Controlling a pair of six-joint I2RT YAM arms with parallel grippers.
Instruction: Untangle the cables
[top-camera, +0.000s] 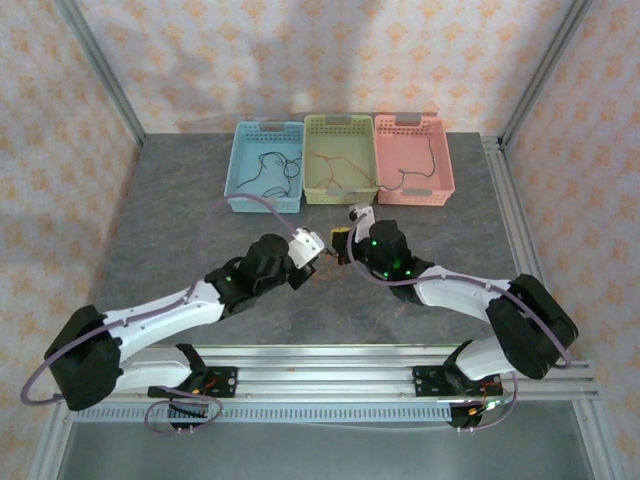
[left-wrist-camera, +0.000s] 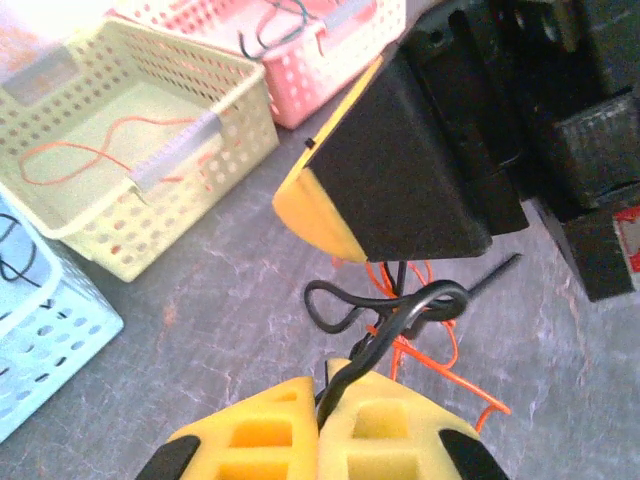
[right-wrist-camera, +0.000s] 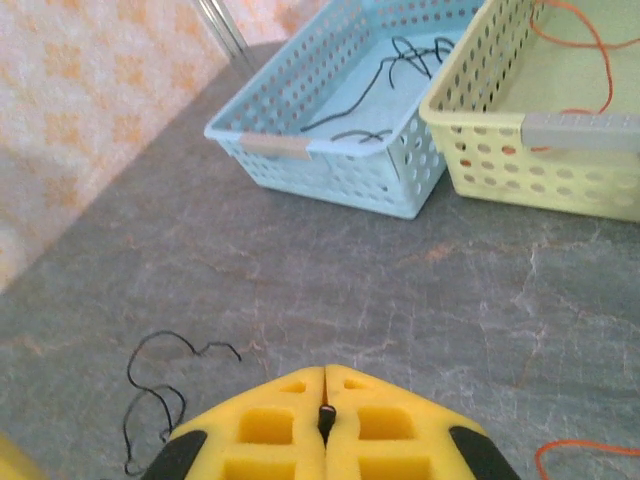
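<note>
Arms angled inward, wrists meeting over grey marbled bench (top-camera: 190, 200). Left gripper (left-wrist-camera: 320, 400) pinches glossy black cable (left-wrist-camera: 430, 295); right gripper (right-wrist-camera: 325, 388) pinches it too. Orange cable (left-wrist-camera: 398, 350) hair-thin, looped.

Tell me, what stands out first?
A pale blue plastic basket, a yellow plastic basket and a pink plastic basket line the far edge of the grey table. Mid-table, the left end effector and right end effector both pinch a tangle of thin black and orange wires.

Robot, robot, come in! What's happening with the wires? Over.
Left gripper shut on the cable tangle, black strand. Right gripper shut on it too. Baskets sit behind, out of the way.
</note>
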